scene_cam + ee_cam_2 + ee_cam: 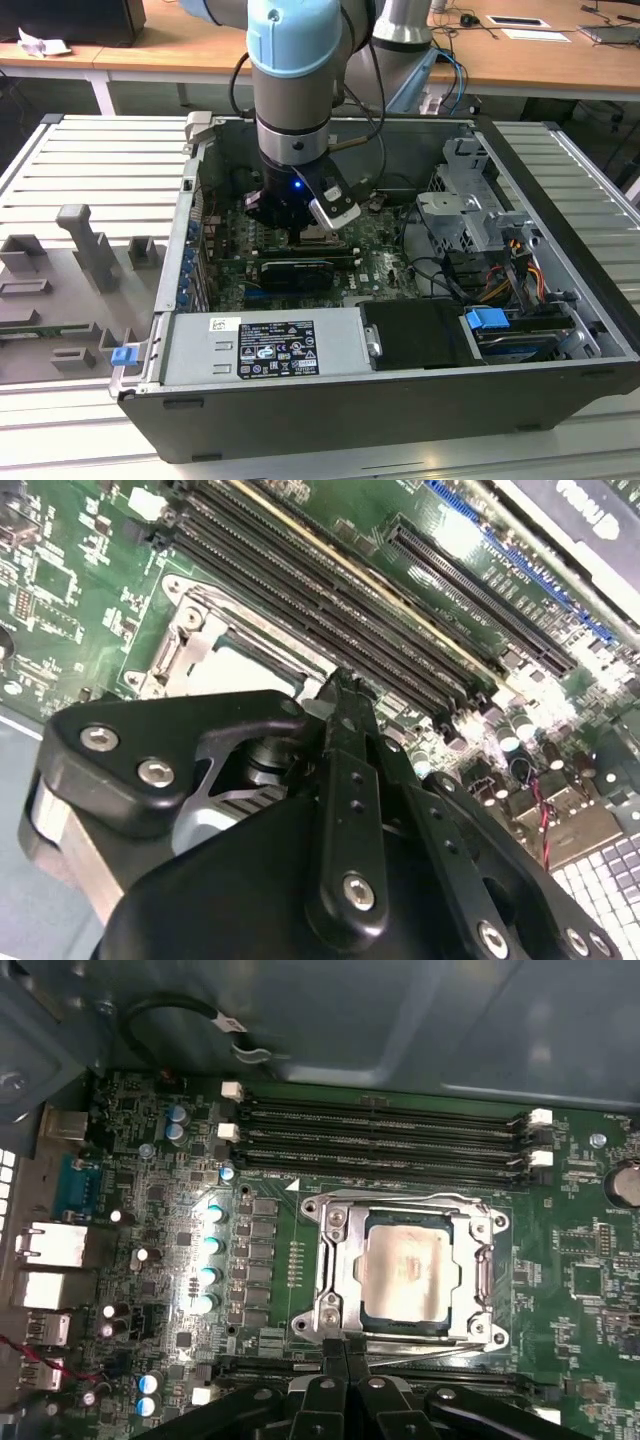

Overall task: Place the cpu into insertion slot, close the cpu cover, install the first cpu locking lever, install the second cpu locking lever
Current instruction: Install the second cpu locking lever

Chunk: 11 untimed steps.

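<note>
- The open computer case (pixel 400 330) sits on a ribbed metal table (pixel 90 180), and everything else here is easiest placed from the insertion slot (pixel 405 1265) on its green circuit board (pixel 150 1220).
- The robot arm (pixel 295 80) comes straight down into the case and ends right over the insertion slot, a small blue light glowing on its wrist.
- A grey power-supply box (pixel 265 345) lies along the case wall, well apart from the insertion slot, on the camera's side in the exterior view.
- Long black memory slots (pixel 385 1135) run in rows just beside the insertion slot; a second bank lies on its other side, partly under the gripper.
- The gripper (pixel 345 1355) hangs just at the rim of the insertion slot; its two black fingers (pixel 325 1385) look pressed together at the tips, with nothing between them. In the second wrist view the gripper (pixel 340 685) reaches the socket's edge.
- The cpu cover (pixel 335 1260), a silver frame, lies flat down over the insertion slot.
- The cpu (pixel 408 1260) is seated in the insertion slot, its pale metal top showing through the cover's window.
- A thin metal lever (pixel 487 1270) lies along one side of the insertion slot.
</note>
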Each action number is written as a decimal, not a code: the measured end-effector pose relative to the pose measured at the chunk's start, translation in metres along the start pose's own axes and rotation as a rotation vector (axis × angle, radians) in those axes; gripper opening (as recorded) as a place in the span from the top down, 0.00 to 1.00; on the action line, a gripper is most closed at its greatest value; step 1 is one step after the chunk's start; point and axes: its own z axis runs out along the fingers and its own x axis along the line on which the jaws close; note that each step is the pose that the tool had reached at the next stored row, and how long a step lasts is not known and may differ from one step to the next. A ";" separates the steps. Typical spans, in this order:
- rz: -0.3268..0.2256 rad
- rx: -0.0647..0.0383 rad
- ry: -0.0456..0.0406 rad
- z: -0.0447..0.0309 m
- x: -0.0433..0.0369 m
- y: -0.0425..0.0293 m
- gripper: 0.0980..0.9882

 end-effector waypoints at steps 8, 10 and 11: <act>0.000 -0.041 -0.0062 0.0062 0.0053 -0.0070 0.99; -0.001 -0.048 -0.0092 0.0062 0.0062 -0.0086 0.99; -0.001 -0.061 -0.0109 0.0062 0.0068 -0.0108 0.99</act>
